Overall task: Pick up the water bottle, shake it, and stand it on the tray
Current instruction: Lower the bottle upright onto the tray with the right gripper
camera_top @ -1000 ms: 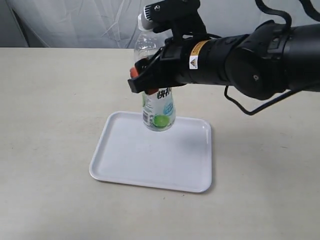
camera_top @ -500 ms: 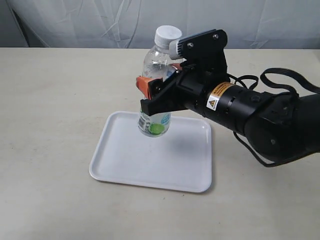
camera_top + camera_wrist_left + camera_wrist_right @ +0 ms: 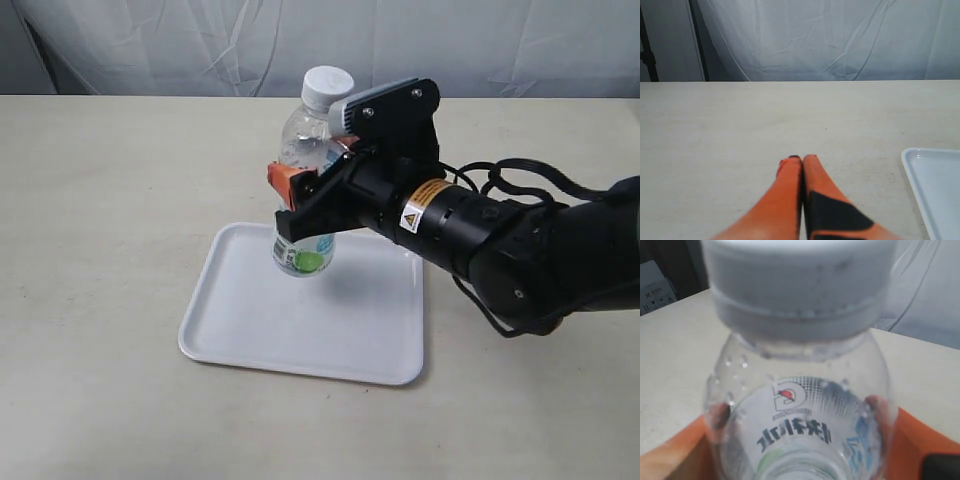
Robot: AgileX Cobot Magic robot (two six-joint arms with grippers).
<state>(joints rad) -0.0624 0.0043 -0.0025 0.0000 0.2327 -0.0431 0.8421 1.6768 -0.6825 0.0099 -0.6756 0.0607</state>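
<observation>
Clamps with the right gripper [image 3: 310, 185] onto the water bottle [image 3: 305, 135], orange fingers [image 3: 284, 178] pressed against the clear body just above the label [image 3: 300, 258], black arm [image 3: 520, 250] reaching in from the right of the exterior frame. Holds the bottle near the centre of that frame, roughly upright yet leaning a little, white cap [image 3: 327, 84] up and toward the right, green circle on the label facing the camera. Sets the bottle's base over the upper-left part of the tray [image 3: 300, 330]; cannot tell whether base and tray touch. Shows the tray flat on the pale table [image 3: 100, 200], below centre, white, with rounded corners and a low rim. Fills the right wrist frame with the blurred cap at the top and, below it, the clear shoulder beaded with droplets, dark label characters seen through the plastic, orange pads [image 3: 912, 440] at lower left and lower right pinching both sides. Presents, in the left wrist frame, the left gripper [image 3: 800, 161] pressed together, orange fingertips touching each other at bottom centre, well above the table; catches a corner of the tray at the lower right edge and a white cloth backdrop [image 3: 815, 40] across the top.
</observation>
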